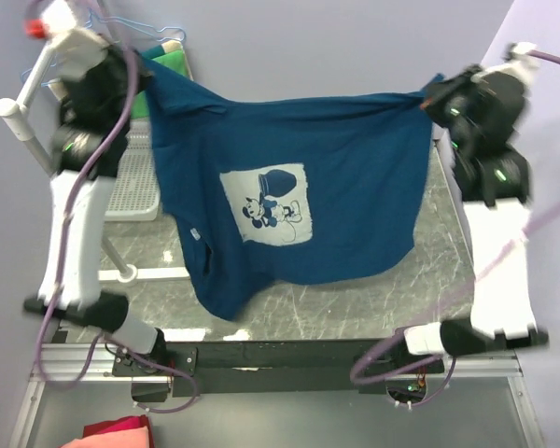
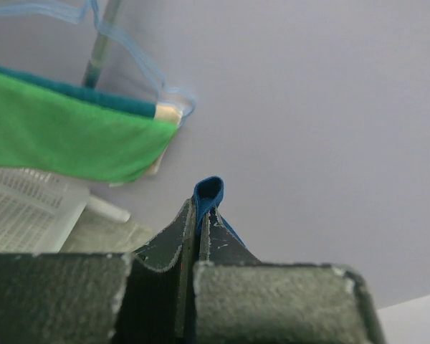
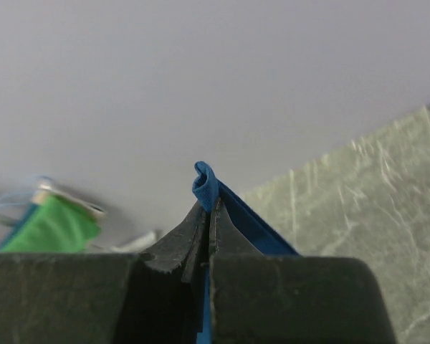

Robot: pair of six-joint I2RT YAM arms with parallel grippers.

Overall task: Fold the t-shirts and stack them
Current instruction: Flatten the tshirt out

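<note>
The marbled bench (image 1: 355, 313) fills the lower centre of the top view. Above it the navy t-shirt (image 1: 355, 187) hangs spread across the middle, its pale print (image 1: 269, 205) left of centre. The left tool (image 2: 198, 215) is clamped on the shirt's upper-left corner, and the right tool (image 3: 209, 208) on its upper-right corner.

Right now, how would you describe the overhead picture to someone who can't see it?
Two robot arms hold a navy t-shirt spread between them over a grey marbled table, the left gripper and right gripper each pinching an upper corner. Its pale cartoon print faces the camera.
</note>
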